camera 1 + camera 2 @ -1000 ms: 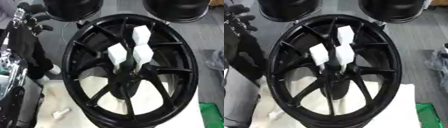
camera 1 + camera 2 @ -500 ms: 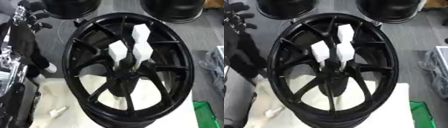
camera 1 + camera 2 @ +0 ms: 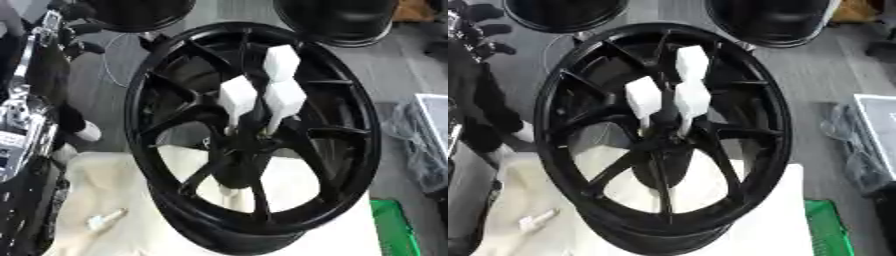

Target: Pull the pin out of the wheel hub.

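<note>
A black spoked wheel [image 3: 175, 75] stands tilted on a white cloth [image 3: 131, 200]. Three white pins with blocky heads stick out of its hub [image 3: 245, 145]: one on the left [image 3: 237, 96], one at the top [image 3: 281, 63] and one on the right [image 3: 284, 100]. Another small white pin [image 3: 105, 220] lies loose on the cloth at the lower left. My left hand [image 3: 483, 27] hovers at the upper left, away from the wheel, with black fingers spread and nothing in it. My right hand is out of sight.
Two more black wheels [image 3: 140, 12] [image 3: 346, 22] lie on the grey floor behind. My left arm [image 3: 39, 85] and silver body parts [image 3: 17, 125] fill the left edge. A grey bin with plastic [image 3: 424, 145] and a green crate [image 3: 394, 225] are at the right.
The whole picture has shifted a little, so the camera moved. The wheel, its three pins and the loose pin keep their places relative to one another.
</note>
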### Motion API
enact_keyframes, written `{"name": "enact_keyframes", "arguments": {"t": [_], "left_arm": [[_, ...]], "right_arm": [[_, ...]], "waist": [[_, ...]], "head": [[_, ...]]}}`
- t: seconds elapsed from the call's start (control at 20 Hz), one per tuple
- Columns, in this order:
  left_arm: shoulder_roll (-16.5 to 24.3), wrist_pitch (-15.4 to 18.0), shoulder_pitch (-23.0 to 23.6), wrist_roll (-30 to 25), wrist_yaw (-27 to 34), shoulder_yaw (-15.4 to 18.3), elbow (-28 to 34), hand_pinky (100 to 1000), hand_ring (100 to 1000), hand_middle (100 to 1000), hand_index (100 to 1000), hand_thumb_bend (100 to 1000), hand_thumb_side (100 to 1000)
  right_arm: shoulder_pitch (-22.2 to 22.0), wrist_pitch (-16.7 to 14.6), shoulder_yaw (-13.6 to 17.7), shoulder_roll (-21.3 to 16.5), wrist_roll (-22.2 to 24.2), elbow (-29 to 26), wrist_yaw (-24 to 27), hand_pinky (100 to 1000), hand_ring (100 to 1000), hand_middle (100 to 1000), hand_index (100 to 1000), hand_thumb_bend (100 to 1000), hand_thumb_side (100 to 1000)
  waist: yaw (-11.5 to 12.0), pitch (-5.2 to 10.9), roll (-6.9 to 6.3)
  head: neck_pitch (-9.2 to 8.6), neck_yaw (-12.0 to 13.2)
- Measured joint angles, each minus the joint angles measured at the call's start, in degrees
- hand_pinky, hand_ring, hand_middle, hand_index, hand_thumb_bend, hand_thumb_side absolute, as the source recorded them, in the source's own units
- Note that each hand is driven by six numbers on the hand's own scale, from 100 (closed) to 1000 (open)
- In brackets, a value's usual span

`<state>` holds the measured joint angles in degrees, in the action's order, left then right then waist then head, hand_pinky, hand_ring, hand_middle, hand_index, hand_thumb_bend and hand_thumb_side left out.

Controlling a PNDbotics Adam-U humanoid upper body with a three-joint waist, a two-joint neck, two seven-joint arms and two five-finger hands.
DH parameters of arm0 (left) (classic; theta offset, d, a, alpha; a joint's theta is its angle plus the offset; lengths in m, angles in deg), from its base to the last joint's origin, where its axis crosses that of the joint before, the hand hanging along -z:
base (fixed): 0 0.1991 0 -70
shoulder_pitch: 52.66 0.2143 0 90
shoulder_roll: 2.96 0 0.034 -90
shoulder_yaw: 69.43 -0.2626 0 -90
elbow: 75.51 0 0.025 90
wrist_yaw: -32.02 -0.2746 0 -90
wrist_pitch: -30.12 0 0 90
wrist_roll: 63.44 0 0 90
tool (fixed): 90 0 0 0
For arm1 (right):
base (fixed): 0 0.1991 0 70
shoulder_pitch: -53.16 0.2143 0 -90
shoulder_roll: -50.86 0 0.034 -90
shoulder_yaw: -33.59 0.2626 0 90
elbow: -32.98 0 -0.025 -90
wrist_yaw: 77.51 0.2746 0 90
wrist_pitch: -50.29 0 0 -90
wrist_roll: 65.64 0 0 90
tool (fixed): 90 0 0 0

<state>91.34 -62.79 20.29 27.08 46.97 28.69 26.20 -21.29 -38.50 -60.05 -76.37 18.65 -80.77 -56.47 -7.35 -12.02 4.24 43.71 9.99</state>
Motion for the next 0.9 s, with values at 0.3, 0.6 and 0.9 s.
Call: {"name": "enact_keyframes", "arguments": {"t": [0.3,0.6,0.9], "left_arm": [[0.5,0.2,0.0,0.4,0.1,0.2,0.0,585,737,738,772,100,787],[1.2,0.8,1.1,1.5,0.8,0.7,0.4,588,741,742,777,100,772],[2.5,1.8,2.2,2.5,2.2,1.0,0.7,589,741,742,777,100,761]], "right_arm": [[5.7,-4.2,-1.3,-2.7,4.2,-0.2,-1.7,816,865,835,909,100,442],[11.4,-6.0,-3.9,-2.7,9.5,-0.2,-2.1,820,865,839,909,100,432],[13.0,-6.5,-6.2,-2.7,13.7,-0.2,-2.3,821,862,826,902,100,449]], "waist": [[-0.3,-0.66,-0.26],[-1.0,-0.36,-2.04],[-0.6,0.92,-3.30]], "head": [[-0.99,-0.8],[-0.84,-2.6],[0.05,-3.1]]}}
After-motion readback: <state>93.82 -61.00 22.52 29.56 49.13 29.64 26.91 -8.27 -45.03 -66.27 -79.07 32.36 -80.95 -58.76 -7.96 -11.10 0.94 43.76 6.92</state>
